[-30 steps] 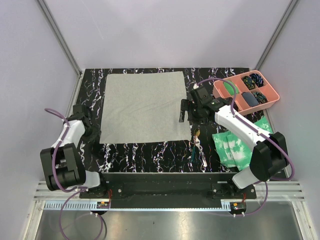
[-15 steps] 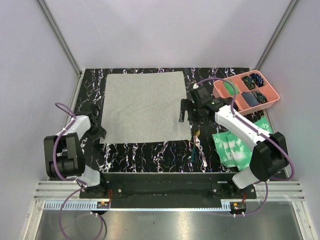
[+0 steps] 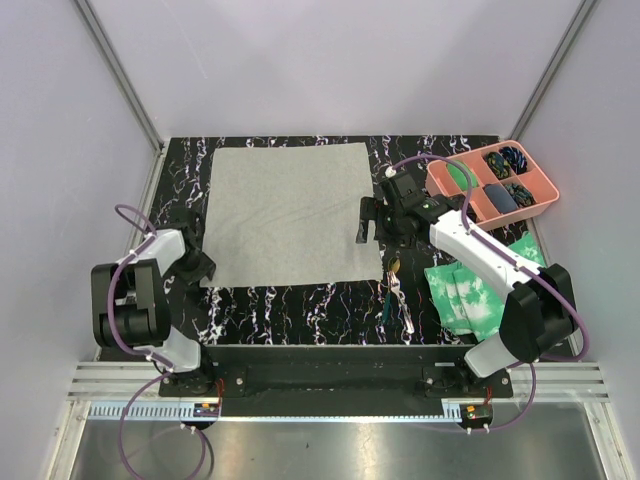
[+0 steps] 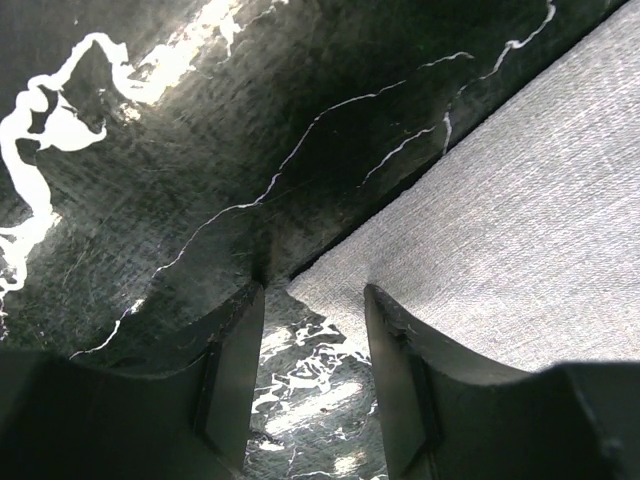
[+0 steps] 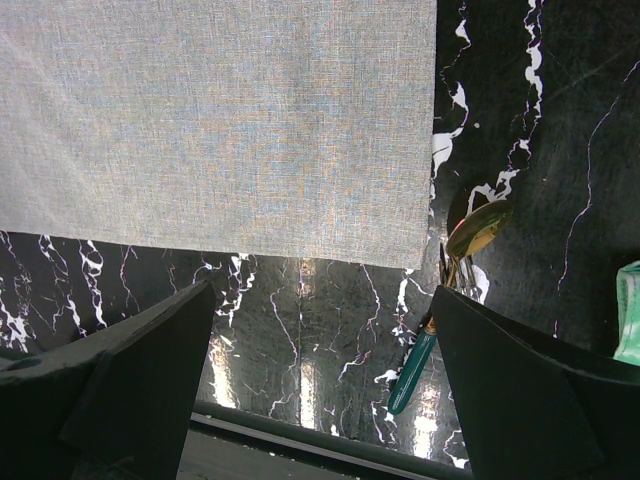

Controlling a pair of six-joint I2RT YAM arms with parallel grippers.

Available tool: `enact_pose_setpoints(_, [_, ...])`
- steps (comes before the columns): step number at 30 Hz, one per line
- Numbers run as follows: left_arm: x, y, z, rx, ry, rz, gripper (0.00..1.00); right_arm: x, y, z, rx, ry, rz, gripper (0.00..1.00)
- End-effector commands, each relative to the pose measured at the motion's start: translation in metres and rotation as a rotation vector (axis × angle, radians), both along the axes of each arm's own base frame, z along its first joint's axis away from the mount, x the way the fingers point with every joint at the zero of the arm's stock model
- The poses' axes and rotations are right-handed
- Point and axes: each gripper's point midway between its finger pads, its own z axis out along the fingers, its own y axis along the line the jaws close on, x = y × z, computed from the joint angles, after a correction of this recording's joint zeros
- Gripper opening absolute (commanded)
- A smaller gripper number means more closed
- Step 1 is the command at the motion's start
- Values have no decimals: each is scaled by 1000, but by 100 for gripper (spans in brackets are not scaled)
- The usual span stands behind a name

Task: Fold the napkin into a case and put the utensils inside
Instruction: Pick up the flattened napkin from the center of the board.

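Marbled black table [image 3: 300, 300]: one napkin [image 3: 285, 210], one utensil cluster [image 3: 393, 290] (pieces uncountable).

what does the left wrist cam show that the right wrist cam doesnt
Only left wrist: the left gripper, jaws open around one corner of the napkin, close up. Only right wrist: the utensils lying just off another napkin corner, a sliver of green cloth, and the right gripper wide open. Both: the flat grey napkin on the black marbled table.
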Motion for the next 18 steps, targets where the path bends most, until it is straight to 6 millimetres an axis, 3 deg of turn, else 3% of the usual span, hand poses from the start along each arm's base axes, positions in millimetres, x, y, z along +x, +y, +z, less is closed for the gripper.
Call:
enact_pose_setpoints(1, [-2, 4, -7, 37, 31, 24, 48, 8, 5, 16, 43, -46, -9, 100])
enact_pose_setpoints(4, [-1, 5, -12, 42, 38, 39, 43, 8, 7, 18, 59, -42, -27, 100])
enact_pose_setpoints(7, [2, 2, -14, 23, 11, 48, 18, 5, 7, 14, 75, -21, -61, 99])
enact_pose_setpoints(8, [2, 3, -13, 15, 6, 56, 4, 5, 6, 11, 74, -9, -76, 100])
enact_pose_setpoints(9, [4, 5, -8, 11, -12, 64, 0, 3, 6, 6, 72, 5, -90, 100])
enact_pose_setpoints(13, [0, 19, 11, 50, -81, 99, 0, -7, 22, -17, 87, 112, -150, 96])
enact_pose_setpoints(16, [-8, 25, 22, 67, -107, 113, 0, -21, 40, -37, 101, 196, -178, 76])
enact_pose_setpoints(18, [-14, 27, 26, 73, -126, 140, 0, -28, 44, -50, 88, 233, -208, 71])
